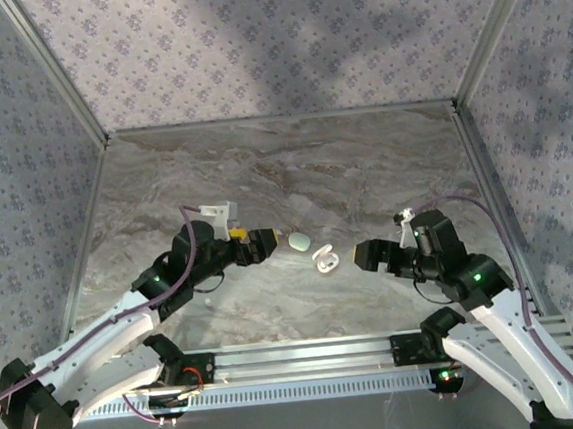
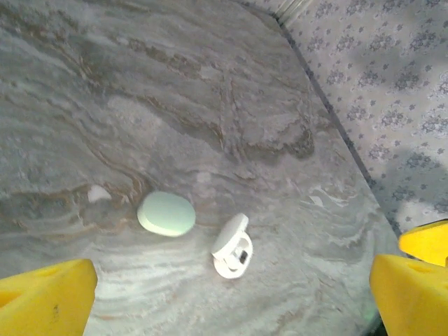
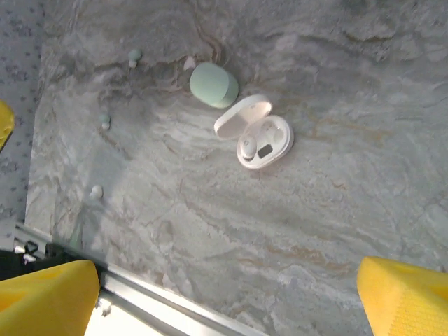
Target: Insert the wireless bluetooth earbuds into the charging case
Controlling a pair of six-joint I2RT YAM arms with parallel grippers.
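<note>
The white charging case (image 3: 255, 136) lies open on the marble table, lid tipped up to the left. One white earbud (image 3: 246, 145) sits in its left socket. Another white earbud (image 3: 96, 190) lies loose near the table's front rail. My right gripper (image 3: 224, 301) hovers open just right of the case (image 1: 325, 261), with nothing between its yellow fingers (image 3: 406, 294). My left gripper (image 2: 231, 294) is open too and points at the case (image 2: 233, 246) from the left; in the top view it (image 1: 262, 245) sits just left of the mint case.
A closed mint-green case (image 3: 213, 85) (image 1: 299, 240) rests beside the white one, toward the left arm. Two small mint earbuds (image 3: 134, 54) (image 3: 105, 119) lie farther left. The metal rail (image 1: 299, 359) runs along the near edge, and patterned walls enclose the table.
</note>
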